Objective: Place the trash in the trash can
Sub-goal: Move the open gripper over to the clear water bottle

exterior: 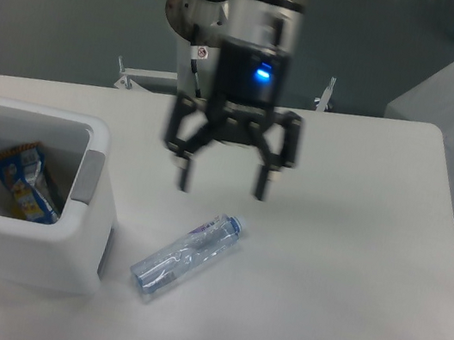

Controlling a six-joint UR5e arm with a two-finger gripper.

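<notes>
Above the bench [354, 244], the gripper [222, 191] hangs with fingers spread, empty. Water bottle [186, 256] lies toward 7 o'clock, so I'd grab across its middle.

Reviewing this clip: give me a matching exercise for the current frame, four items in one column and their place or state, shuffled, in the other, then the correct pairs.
Items
1. snack bag
2. water bottle
3. gripper
4. trash can

Place or state
A. open, empty, above the table
B. lying on its side on the table
C. inside the white bin
D. standing at the table's left edge in the picture

Pairs: 1-C, 2-B, 3-A, 4-D
</notes>
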